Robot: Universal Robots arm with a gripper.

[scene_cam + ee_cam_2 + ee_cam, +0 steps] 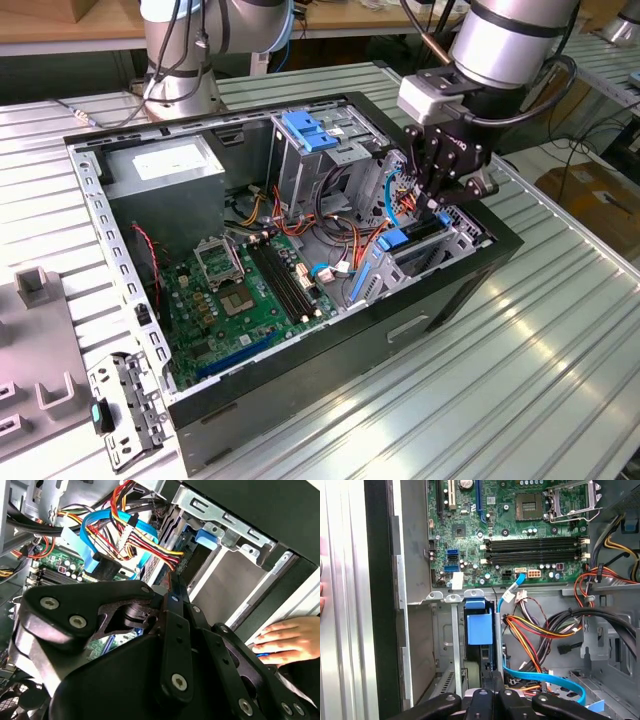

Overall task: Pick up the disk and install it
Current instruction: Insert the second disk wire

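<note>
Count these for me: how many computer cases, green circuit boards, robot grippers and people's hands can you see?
Computer case: 1
Green circuit board: 1
Gripper: 1
Hand: 1
Total: 4
</note>
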